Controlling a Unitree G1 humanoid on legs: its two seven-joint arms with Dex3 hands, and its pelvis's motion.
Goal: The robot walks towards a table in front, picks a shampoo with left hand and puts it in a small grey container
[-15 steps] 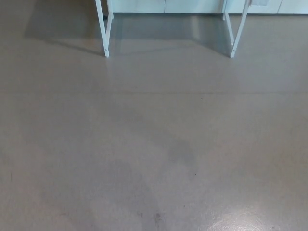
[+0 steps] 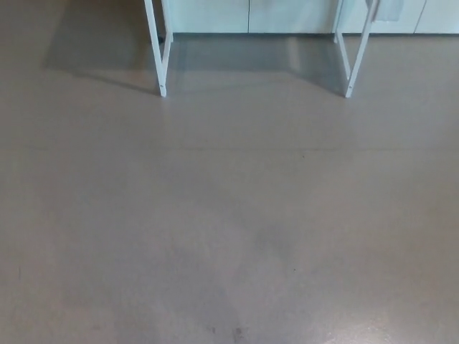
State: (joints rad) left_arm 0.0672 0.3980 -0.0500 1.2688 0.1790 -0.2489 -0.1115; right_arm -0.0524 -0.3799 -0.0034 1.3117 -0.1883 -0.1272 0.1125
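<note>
The whole picture has slid a little downward since the earlier frame. The left table leg and the right table leg now sit lower in the view, so I judge that the camera has come nearer, not that the legs have moved. Both legs are white and stand well apart near the top edge, on the bare grey floor, with pale cabinet fronts behind them.

The table top is out of view, and with it the shampoo and the small grey container, so I cannot say where they lie. Neither the left hand nor the right hand shows, so their state cannot be told.

The step in hand seems to be the approach walk. The next move calls for more steps straight forward, until the table top comes into view.
</note>
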